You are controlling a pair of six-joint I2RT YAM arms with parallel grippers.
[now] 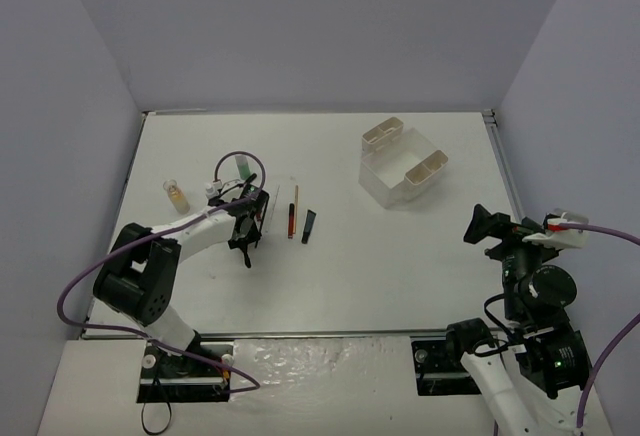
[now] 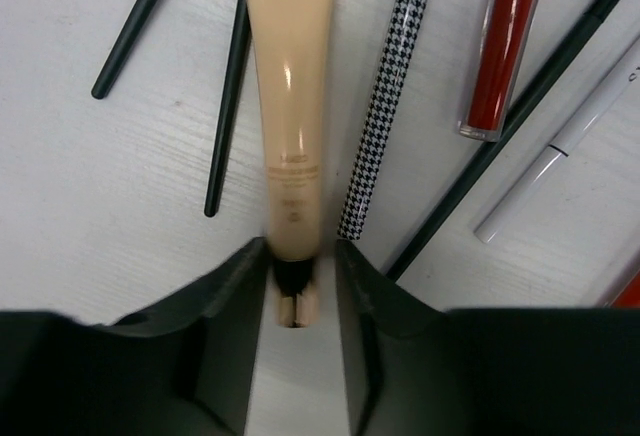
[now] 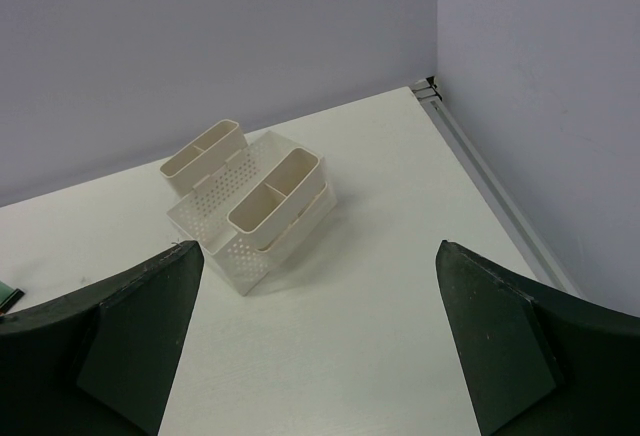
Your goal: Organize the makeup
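I work in a robot lab cell: grey walls (image 1: 300,26) box in the white table (image 1: 400,276) left, far and right, and the left arm (image 1: 150,276) and right arm (image 1: 530,306) stand bolted at its near edge, with purple cables (image 1: 75,296).

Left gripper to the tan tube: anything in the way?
Nothing visible. The left gripper straddles the cap end of the tan tube; a houndstooth pencil and a black pencil lie close alongside.
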